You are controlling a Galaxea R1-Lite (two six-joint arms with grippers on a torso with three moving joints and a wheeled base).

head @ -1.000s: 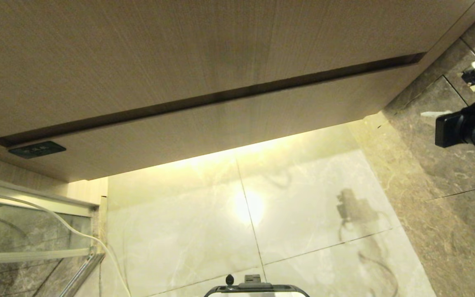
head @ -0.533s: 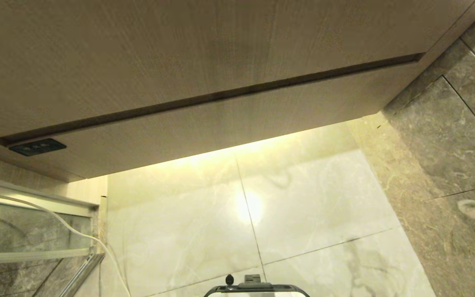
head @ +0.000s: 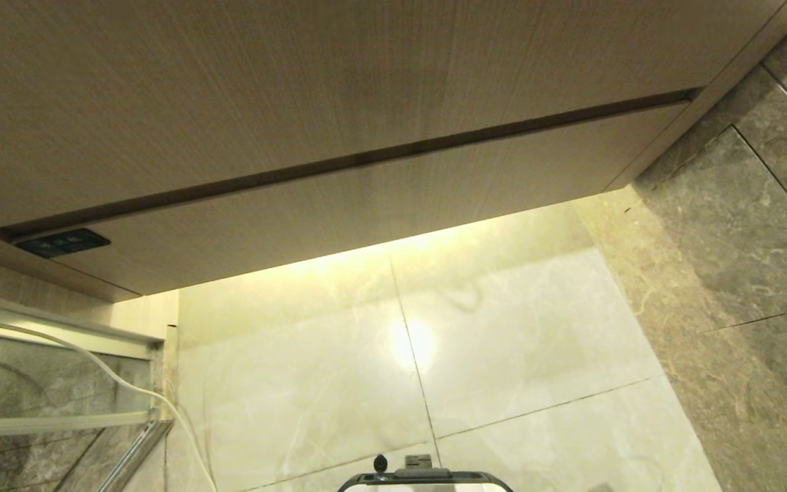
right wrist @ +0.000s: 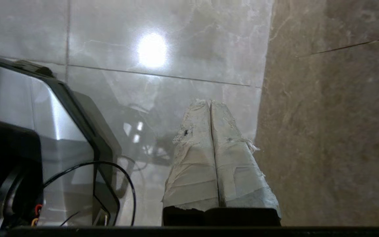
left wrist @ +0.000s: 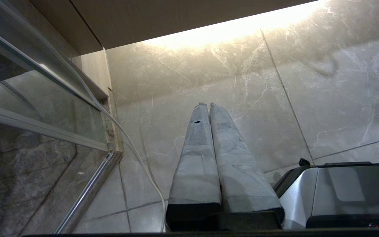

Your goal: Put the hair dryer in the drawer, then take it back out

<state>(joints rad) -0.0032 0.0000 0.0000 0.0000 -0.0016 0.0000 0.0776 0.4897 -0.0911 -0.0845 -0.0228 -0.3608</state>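
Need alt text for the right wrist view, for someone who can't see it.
The right gripper, taped fingers pressed shut and empty, points down at a glossy pale marble floor. The robot's silver base shows beside it, brown stone tile opposite.

Drawer point(head: 366, 205), wide shallow light-wood-grain front, flat and handleless, pushed fully shut beneath the taller wood panel, dark narrow gap along its upper edge, lower edge lit by warm glow above pale marble floor, front slanting across the head view
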